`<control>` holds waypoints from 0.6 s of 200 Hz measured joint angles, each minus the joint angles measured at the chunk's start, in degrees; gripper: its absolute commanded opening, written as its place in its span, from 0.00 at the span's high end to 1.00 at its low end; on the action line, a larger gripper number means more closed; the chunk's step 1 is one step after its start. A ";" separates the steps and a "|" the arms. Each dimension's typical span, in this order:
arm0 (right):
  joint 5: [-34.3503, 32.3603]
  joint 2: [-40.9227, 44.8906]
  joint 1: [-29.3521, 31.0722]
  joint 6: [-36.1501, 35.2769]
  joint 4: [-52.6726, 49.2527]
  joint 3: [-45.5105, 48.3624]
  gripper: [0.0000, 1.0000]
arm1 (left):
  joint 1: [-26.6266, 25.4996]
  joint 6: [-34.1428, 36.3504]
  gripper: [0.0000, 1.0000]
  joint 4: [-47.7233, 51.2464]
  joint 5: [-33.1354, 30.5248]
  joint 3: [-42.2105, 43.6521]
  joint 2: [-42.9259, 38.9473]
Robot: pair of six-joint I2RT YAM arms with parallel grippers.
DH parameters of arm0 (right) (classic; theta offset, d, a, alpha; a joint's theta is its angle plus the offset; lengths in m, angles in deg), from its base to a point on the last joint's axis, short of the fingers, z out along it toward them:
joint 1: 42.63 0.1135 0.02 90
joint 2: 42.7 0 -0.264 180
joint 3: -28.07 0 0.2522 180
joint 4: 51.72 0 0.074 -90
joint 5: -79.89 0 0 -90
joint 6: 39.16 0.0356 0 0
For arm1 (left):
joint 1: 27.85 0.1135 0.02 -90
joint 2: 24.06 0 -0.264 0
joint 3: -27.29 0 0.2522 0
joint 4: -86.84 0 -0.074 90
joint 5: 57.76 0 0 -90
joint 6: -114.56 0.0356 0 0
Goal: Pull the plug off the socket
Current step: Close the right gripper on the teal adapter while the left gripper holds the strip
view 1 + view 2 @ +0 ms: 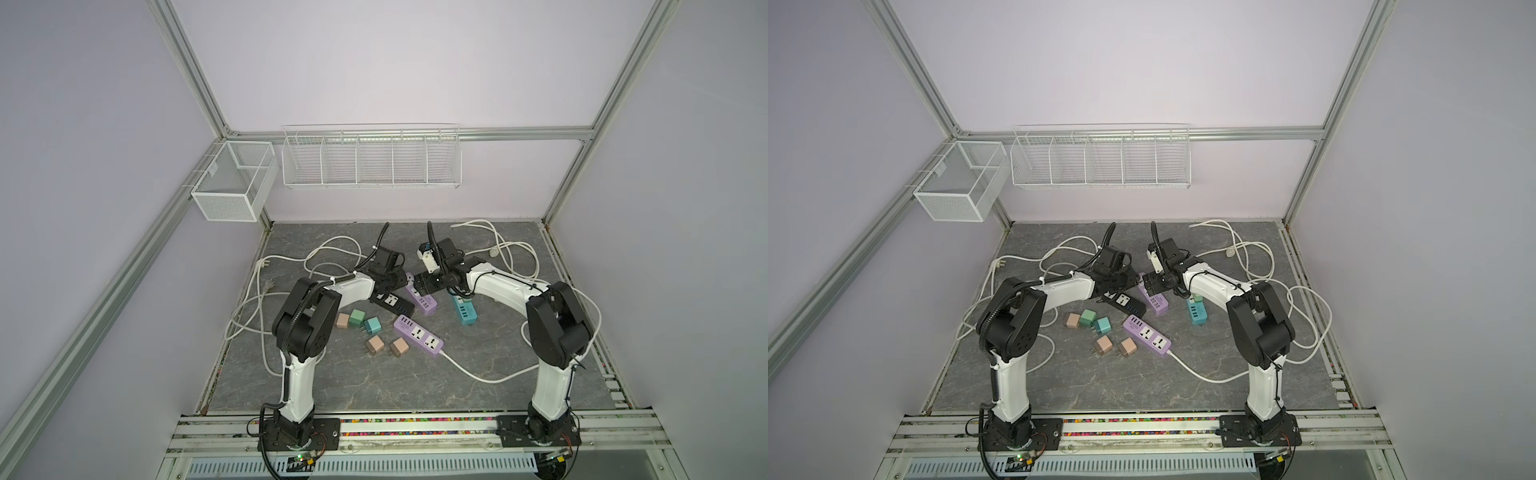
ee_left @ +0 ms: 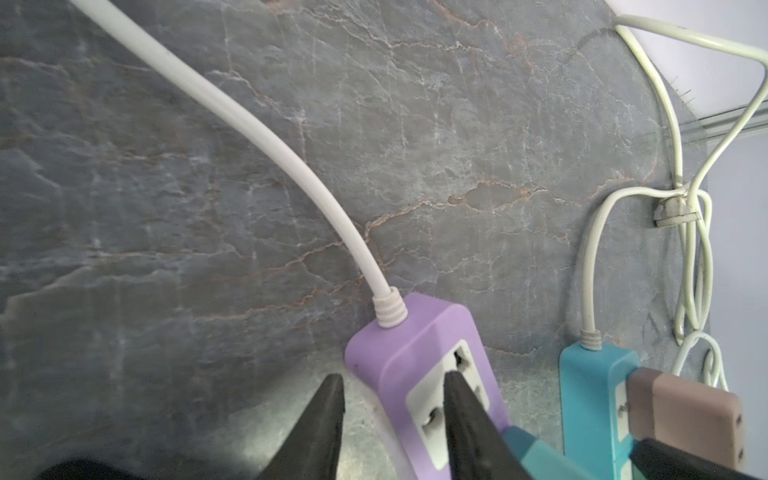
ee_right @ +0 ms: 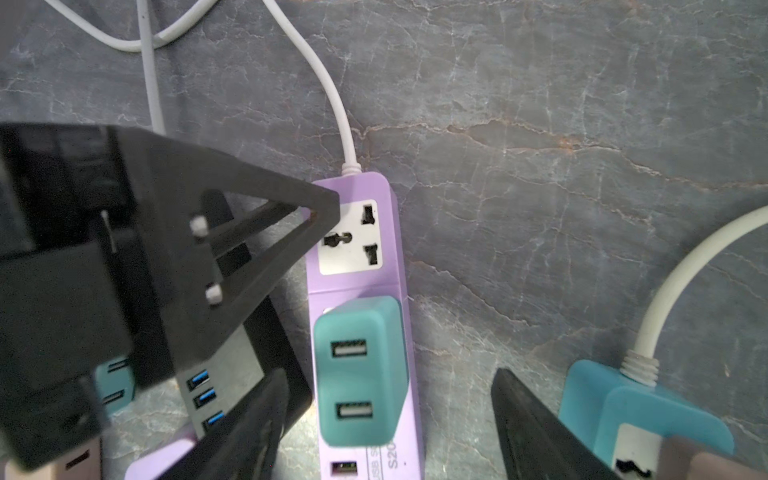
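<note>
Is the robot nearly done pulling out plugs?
Five loose plugs lie on the table, so those look done. Now the open right gripper straddles the teal plug in the far purple strip, left gripper at its end. A tan plug in the blue strip remains.

Robot lab cell — aluminium frame (image 1: 519, 134), wire rack (image 1: 370, 164).

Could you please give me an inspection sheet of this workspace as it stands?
Surface: grey marbled tabletop.
Job's things: teal plug seated in purple strip; pink plug in blue strip.
Clutter: five loose plugs, black strip, second purple strip.
Hands: left hand open, a finger over the purple strip's end socket; right hand open, straddling teal plug.
Cables: white cords looped on both sides.
Surroundings: wire baskets on walls.
</note>
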 measured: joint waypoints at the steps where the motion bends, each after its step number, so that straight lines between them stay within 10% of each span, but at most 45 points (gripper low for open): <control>1: 0.00 -0.07 0.00 -0.04 0.00 -0.04 0.24 | 0.00 0.02 0.59 0.04 0.00 -0.04 0.02; 120: -1.81 -4.68 0.59 -3.06 -0.94 -3.56 0.43 | 0.39 0.81 0.62 0.15 -0.20 -0.92 1.36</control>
